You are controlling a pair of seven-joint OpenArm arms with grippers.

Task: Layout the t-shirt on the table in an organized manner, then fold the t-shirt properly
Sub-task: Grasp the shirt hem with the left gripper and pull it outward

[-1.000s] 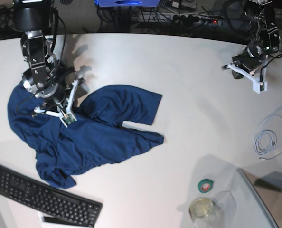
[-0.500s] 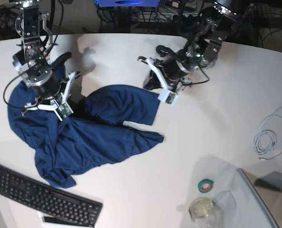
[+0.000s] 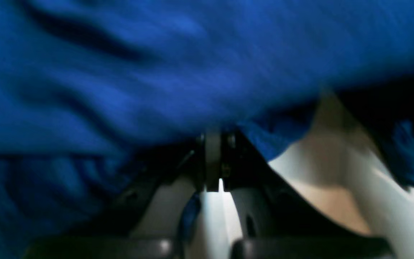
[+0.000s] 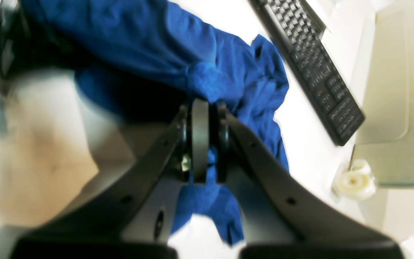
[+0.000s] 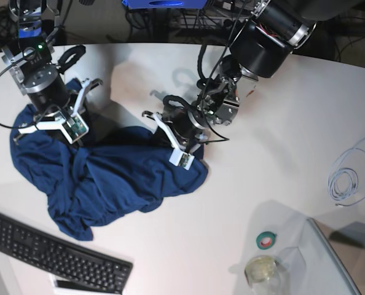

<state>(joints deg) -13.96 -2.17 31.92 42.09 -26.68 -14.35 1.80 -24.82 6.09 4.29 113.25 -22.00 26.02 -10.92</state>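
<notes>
The navy t-shirt (image 5: 115, 178) lies crumpled on the left half of the white table (image 5: 262, 166). My right gripper (image 5: 56, 120) stands over its upper left part. In the right wrist view this gripper (image 4: 205, 104) is shut on a bunched fold of the t-shirt (image 4: 207, 81), and blue cloth shows between its fingers. My left gripper (image 5: 177, 140) is at the shirt's right edge. The left wrist view is blurred: its fingers are closed together (image 3: 214, 138) with the tips against the t-shirt (image 3: 156, 72), and no cloth shows between them.
A black keyboard (image 5: 59, 255) lies at the front left, close to the shirt's lower corner, and also shows as the keyboard (image 4: 311, 61) from the right wrist. At the right are a coiled grey cable (image 5: 345, 178), a green tape roll (image 5: 267, 239) and a clear cup (image 5: 262, 270).
My left arm swung in from the far right onto the shirt's right side, and that lobe shifted left and down. My right gripper moved up and left and closed on the cloth.
</notes>
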